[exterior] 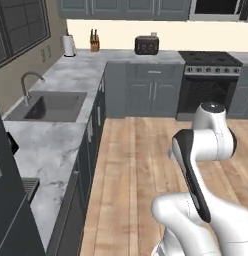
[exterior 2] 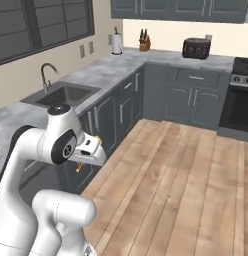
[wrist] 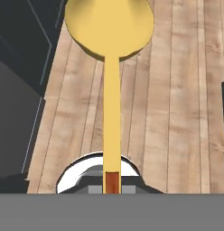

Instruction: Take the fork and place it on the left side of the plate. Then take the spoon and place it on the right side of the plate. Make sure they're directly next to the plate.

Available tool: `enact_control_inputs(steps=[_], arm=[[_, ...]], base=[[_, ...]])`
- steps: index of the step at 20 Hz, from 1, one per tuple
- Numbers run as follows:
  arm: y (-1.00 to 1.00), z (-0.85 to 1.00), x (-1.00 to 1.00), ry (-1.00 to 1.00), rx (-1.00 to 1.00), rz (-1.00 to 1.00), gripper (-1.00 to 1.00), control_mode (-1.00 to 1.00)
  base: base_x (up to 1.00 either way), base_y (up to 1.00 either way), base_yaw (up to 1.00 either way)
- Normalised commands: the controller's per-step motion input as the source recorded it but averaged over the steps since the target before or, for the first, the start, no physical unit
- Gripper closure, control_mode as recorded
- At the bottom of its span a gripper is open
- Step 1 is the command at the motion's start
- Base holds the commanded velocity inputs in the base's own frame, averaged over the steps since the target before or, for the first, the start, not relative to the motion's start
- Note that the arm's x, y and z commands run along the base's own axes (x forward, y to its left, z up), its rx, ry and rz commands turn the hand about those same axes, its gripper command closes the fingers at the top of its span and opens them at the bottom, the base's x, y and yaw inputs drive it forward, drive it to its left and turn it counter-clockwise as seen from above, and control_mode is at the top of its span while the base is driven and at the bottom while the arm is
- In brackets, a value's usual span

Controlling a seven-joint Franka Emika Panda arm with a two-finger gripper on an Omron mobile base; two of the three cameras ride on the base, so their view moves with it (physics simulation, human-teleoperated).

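The yellow spoon (wrist: 111, 67) runs straight up the hand view, its round bowl at the top and its thin handle reaching down to my gripper (wrist: 112, 182), which is shut on the handle's end. Below the spoon lies wooden floor. In the right base view my gripper (exterior 2: 87, 152) hangs low beside the dark lower cabinets, with a small yellow piece of the spoon (exterior 2: 97, 136) showing above the hand. The fork and the plate are out of view.
A grey marble counter (exterior: 56, 145) with a sink (exterior: 51, 107) and faucet (exterior: 27, 82) runs along the left. At the back stand a toaster (exterior: 146, 45), a knife block (exterior: 94, 42), a paper towel roll (exterior: 69, 46) and a stove (exterior: 208, 60). Wooden floor (exterior 2: 186, 180) lies open ahead.
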Motion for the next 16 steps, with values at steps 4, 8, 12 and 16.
enact_control_inputs(steps=[4, 8, 12, 16], arm=[[0.00, 0.00, 0.00, 0.00, 0.00, 0.00, 1.00, 1.00], [0.00, 0.00, 0.00, 0.00, 0.00, 0.00, 1.00, 1.00], [0.00, 0.00, 0.00, 0.00, 0.00, 0.00, 1.00, 1.00], [0.00, 0.00, 0.00, 0.00, 0.00, 0.00, 1.00, 1.00]], base=[[-1.00, -0.06, -0.32], [-1.00, -0.24, -0.29], [-0.99, -0.47, -0.23], [-0.53, -0.88, -0.17]])
